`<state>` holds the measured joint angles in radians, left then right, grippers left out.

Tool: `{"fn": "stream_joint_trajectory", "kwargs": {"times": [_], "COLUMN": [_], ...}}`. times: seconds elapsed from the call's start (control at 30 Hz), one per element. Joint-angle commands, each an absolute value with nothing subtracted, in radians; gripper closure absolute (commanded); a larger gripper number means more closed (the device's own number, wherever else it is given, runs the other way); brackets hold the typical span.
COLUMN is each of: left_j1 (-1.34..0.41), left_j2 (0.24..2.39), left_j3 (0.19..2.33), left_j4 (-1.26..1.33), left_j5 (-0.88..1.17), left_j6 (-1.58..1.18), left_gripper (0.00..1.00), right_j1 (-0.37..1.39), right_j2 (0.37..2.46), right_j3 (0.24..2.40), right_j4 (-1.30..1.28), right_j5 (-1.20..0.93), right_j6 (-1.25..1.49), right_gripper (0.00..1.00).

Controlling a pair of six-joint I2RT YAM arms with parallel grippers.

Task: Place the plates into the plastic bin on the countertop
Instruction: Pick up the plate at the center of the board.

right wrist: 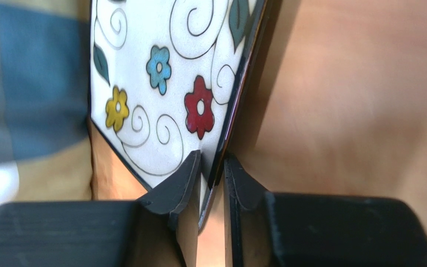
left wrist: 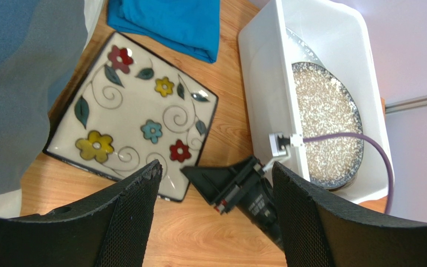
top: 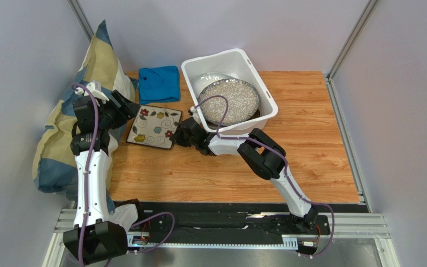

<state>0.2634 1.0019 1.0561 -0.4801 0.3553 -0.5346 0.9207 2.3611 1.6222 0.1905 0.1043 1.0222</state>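
Observation:
The floral square plate (top: 154, 127) (left wrist: 132, 117) (right wrist: 154, 83) lies on the countertop (top: 299, 144) left of the plastic bin (top: 266, 92) (left wrist: 260, 83). My right gripper (top: 178, 135) (left wrist: 199, 175) (right wrist: 213, 167) reaches in low from the right and is shut on the plate's near right corner, one finger above the rim and one below. My left gripper (top: 124, 105) (left wrist: 216, 165) hovers open above the plate's left side, holding nothing. In the bin, a grey-speckled round plate (top: 232, 101) (left wrist: 324, 122) rests tilted on a paler plate (top: 207, 79).
A folded blue cloth (top: 159, 83) (left wrist: 168, 22) lies behind the floral plate, beside the bin. A blue and cream pillow (top: 65, 128) (left wrist: 15, 83) (right wrist: 26, 83) leans against the left wall, touching the plate's left edge. Walls close in both sides.

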Motion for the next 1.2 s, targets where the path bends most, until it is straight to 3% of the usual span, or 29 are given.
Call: {"fn": "stream_joint_trajectory", "kwargs": {"times": [0.0, 0.47, 0.8, 1.17], "left_j1": [0.275, 0.238, 0.032, -0.282], "left_j2": [1.009, 1.046, 1.068, 0.953], "left_j3": [1.054, 1.042, 1.022, 0.737], "left_j4": [-0.453, -0.463, -0.558, -0.532], "left_j5": [0.377, 0.33, 0.115, 0.026], "left_j6": [-0.538, -0.519, -0.462, -0.692], "left_gripper": [0.22, 0.23, 0.23, 0.24], "right_j1": [0.931, 0.948, 1.017, 1.035], "right_j2": [2.15, 1.757, 1.444, 0.932], "right_j3": [1.453, 0.939, 0.712, 0.494], "right_j4": [0.291, 0.324, 0.222, -0.038], "right_j5": [0.193, 0.239, 0.278, 0.351], "right_j6": [0.988, 0.98, 0.98, 0.947], "right_gripper": [1.0, 1.0, 1.0, 1.0]}}
